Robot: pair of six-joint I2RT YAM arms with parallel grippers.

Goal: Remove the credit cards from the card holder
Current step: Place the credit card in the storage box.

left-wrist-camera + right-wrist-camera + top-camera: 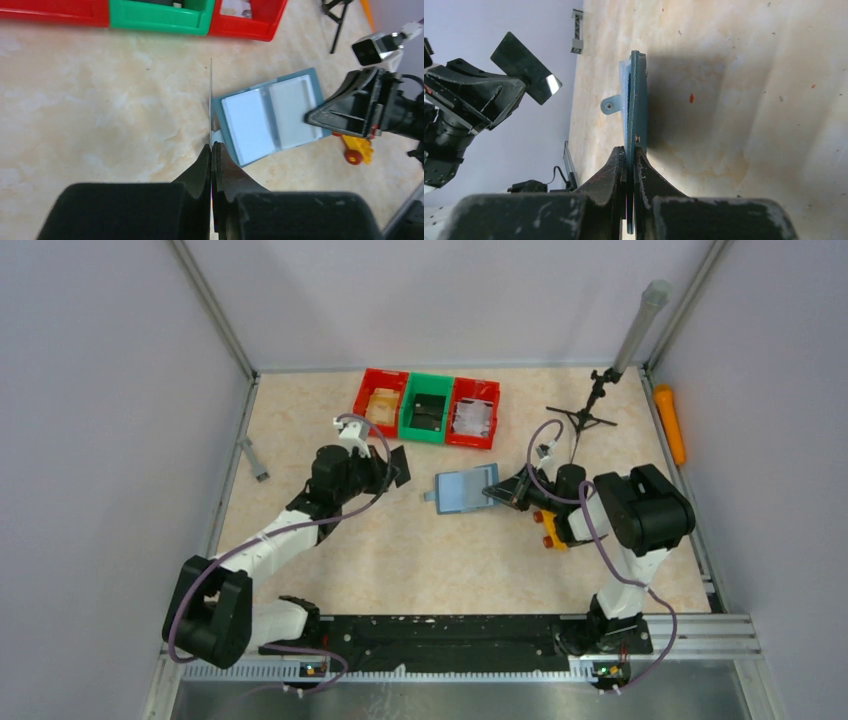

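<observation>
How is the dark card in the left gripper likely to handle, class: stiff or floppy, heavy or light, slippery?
Probably stiff: the card juts from the left gripper as a straight line edge-on, no droop. Likely light, being so thin. Its glare hints at a slick face, so it might slip.

Bright even overhead light, dark shadow beside card holder (636, 100), glint on credit card (526, 66), blurred wrist-view foregrounds

My left arm (262, 545) and right arm (640, 515) are white links with bulky black joints — a purple cable (357, 418) loops along each. Lower centre, my fingers (611, 172) are scuffed black wedges.
</observation>
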